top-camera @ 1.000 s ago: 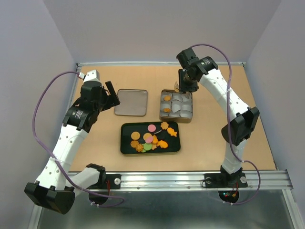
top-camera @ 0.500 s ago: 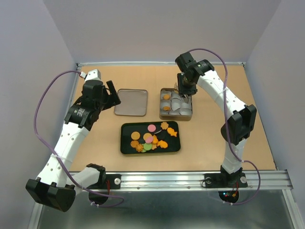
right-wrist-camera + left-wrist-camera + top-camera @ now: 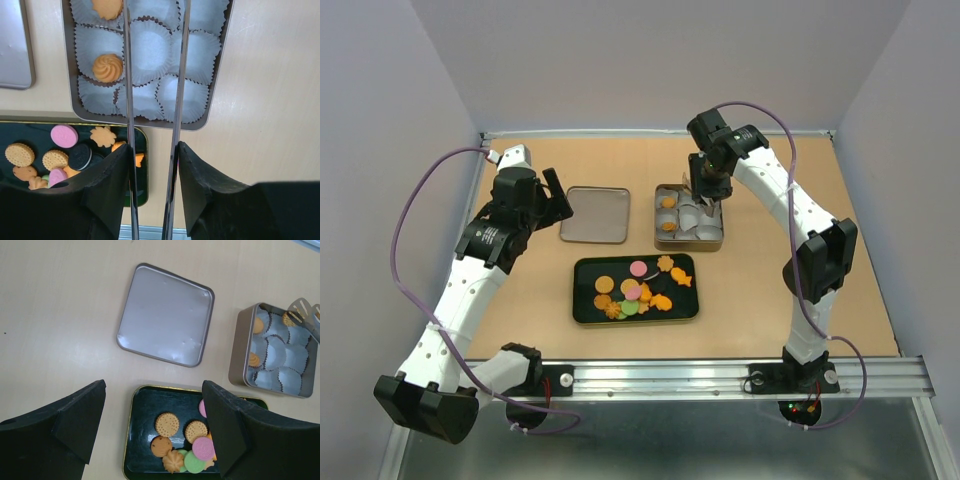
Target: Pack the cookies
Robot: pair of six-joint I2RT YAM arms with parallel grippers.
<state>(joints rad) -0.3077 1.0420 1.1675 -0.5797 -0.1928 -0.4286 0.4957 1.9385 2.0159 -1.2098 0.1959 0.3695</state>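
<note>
Several cookies (image 3: 640, 285) lie on a black tray (image 3: 582, 300): round brown, pink, green, dark and orange shaped ones (image 3: 180, 440). A metal tin (image 3: 716, 240) lined with white paper cups holds a few cookies: a swirl (image 3: 107, 67), a round one (image 3: 106, 6). My right gripper (image 3: 152, 150) is shut on thin metal tongs (image 3: 128, 75), whose two arms reach out over the tin and stand apart. The tong tips (image 3: 300, 307) hover at the tin's far side. My left gripper (image 3: 154, 385) hangs open and holds nothing, high up by the grey lid's left side.
The tin's flat grey lid (image 3: 595, 214) lies left of the tin, beyond the tray. Grey walls border the brown table on three sides. A metal rail (image 3: 720, 375) runs along the near edge by the arm bases.
My right gripper has barely moved over the tin's back, and the tong arms have spread a little. The left arm has stayed put.
</note>
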